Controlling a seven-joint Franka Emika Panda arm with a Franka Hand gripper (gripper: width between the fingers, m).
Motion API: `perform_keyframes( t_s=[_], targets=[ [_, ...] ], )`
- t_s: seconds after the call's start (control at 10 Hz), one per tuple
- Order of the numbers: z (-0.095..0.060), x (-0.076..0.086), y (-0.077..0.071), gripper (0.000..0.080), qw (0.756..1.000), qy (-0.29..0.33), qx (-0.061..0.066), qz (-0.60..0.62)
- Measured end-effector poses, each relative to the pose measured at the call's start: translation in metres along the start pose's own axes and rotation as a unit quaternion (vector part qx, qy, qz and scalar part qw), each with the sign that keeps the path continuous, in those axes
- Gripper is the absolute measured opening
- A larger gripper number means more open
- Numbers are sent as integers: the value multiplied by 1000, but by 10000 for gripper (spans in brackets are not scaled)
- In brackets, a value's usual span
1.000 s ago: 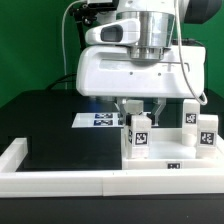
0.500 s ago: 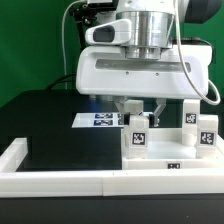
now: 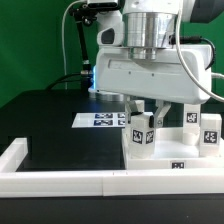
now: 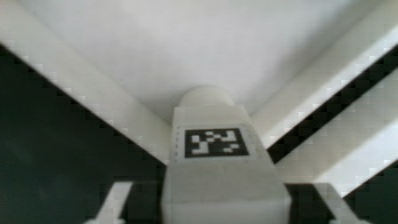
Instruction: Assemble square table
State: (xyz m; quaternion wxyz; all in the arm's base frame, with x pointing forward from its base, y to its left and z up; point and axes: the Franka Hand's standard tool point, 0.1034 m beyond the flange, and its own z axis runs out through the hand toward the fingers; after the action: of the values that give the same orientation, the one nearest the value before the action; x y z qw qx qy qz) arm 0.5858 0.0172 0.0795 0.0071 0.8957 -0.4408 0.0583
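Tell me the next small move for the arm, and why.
Probably keep turning the leg to screw it down into the table top. The pincer is shut on that leg, which stands upright on the top, with three more legs already standing nearby.

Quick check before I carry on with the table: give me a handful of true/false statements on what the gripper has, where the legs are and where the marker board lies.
1. The gripper is closed on a white leg. True.
2. That leg lies flat on the black surface. False: it stands upright on the white table top.
3. Other tagged legs stand toward the exterior view's right. True.
4. The marker board rests on the table top. False: it lies on the black surface, behind the gripper.
5. The held leg carries no tag. False: the wrist view shows a black-and-white tag on it.
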Motion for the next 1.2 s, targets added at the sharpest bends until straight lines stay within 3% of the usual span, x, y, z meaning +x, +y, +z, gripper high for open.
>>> perform_keyframes(
  t_s=[0.3,0.4,0.5,0.6,0.7,0.9,1.1,1.2],
  targets=[
    [1,0,0,296,996,-2,4,86],
    [1,0,0,380,996,-2,4,88],
    [1,0,0,380,998,-2,4,66],
    [1,1,0,559,999,0,6,36],
    [1,1,-1,633,1000,4,9,15],
    [1,3,0,645,997,9,12,-74],
    [0,7,3,649,967,11,13,-256],
    [0,10,4,649,957,13,14,-290]
  ],
)
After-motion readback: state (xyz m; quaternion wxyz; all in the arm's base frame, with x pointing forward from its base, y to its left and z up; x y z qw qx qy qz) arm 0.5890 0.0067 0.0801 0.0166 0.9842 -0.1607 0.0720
